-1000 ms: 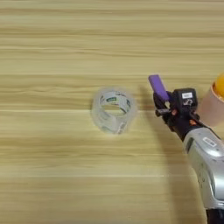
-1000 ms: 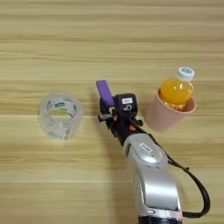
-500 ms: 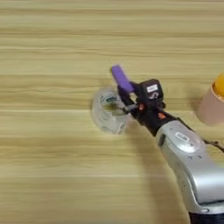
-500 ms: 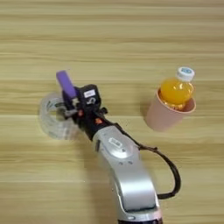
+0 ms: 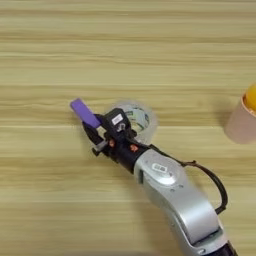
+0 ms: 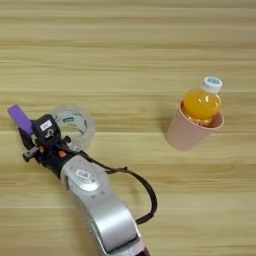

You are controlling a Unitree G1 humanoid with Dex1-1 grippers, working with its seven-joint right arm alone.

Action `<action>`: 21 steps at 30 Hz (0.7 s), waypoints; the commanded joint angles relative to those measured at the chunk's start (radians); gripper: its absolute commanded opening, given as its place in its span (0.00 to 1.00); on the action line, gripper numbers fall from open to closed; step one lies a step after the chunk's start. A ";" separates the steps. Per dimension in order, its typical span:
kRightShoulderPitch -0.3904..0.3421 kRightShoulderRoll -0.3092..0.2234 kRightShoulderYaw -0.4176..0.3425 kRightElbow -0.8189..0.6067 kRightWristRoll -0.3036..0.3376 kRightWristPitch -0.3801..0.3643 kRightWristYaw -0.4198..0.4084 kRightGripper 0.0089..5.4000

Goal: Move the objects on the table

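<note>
- One silver forearm point(image 5: 175, 192) is reaching in from the bottom edge of the bench point(image 5: 60, 210), slanting up and to the left, with a black cable looping along its right side.
- At its far end the right gripper point(image 5: 92, 131) is lying low over the bench, and its two black fingers point(image 5: 91, 135) are closing narrowly on the near end of the purple bar point(image 5: 85, 113).
- The purple bar is sticking out up and to the left beyond the fingers, tilted, with its far end free; whether that end is touching the wood cannot be told.
- Just right of the gripper, a clear tape roll point(image 5: 136, 118) is lying flat on the bench, partly hidden behind the gripper body.
- Well apart on the right, a pink cup point(image 6: 189, 131) is standing upright, and the orange bottle point(image 6: 202, 104) with its pale cap point(image 6: 212, 83) is sitting inside it, leaning a little to the right.
</note>
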 commanded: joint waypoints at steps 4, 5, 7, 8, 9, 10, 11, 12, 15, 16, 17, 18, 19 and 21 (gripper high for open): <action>-0.033 0.035 0.023 0.102 -0.021 -0.074 -0.011 0.26; -0.034 0.037 0.018 0.122 -0.025 -0.082 -0.015 0.26; -0.034 0.041 0.013 0.149 -0.029 -0.091 -0.017 0.26; -0.033 0.043 0.012 0.164 -0.033 -0.095 -0.020 0.26; -0.033 0.044 0.012 0.175 -0.036 -0.099 -0.022 0.26; -0.033 0.044 0.011 0.187 -0.043 -0.100 -0.027 0.26; -0.033 0.045 0.008 0.198 -0.049 -0.100 -0.031 0.26; -0.035 0.044 0.002 0.207 -0.057 -0.097 -0.037 0.26; -0.042 0.044 -0.011 0.233 -0.069 -0.093 -0.048 0.26; -0.043 0.045 -0.013 0.243 -0.071 -0.094 -0.048 0.26; -0.045 0.047 -0.015 0.255 -0.076 -0.095 -0.050 0.26; -0.047 0.049 -0.019 0.265 -0.079 -0.094 -0.053 0.26; -0.048 0.050 -0.021 0.271 -0.081 -0.094 -0.055 0.26; -0.048 0.053 -0.022 0.277 -0.083 -0.097 -0.058 0.26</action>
